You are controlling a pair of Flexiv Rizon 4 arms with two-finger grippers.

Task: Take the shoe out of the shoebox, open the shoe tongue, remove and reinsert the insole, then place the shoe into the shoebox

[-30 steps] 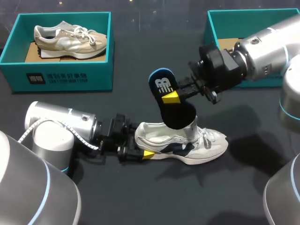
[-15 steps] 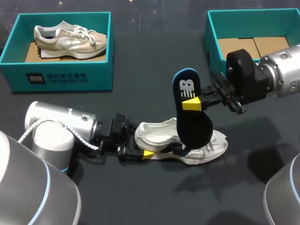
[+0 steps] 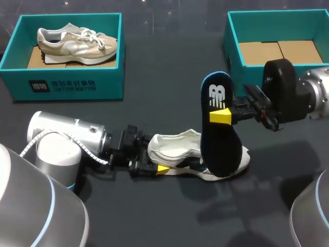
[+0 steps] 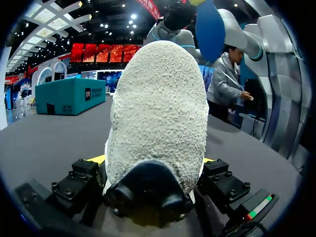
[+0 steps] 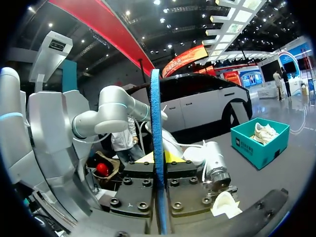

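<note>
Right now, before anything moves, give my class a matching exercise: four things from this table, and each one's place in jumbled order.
1 insole
2 white shoe
3 beige shoe
4 brown cardboard

a inside the left teal box
b held upright in the right claw
c inside the right teal box
d on the table, heel in the left claw

Pairs: 1b, 2d, 3a, 4c

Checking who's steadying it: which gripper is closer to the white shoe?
Left. The left gripper clamps the heel of the white shoe; the right gripper holds the insole above its toe.
</note>
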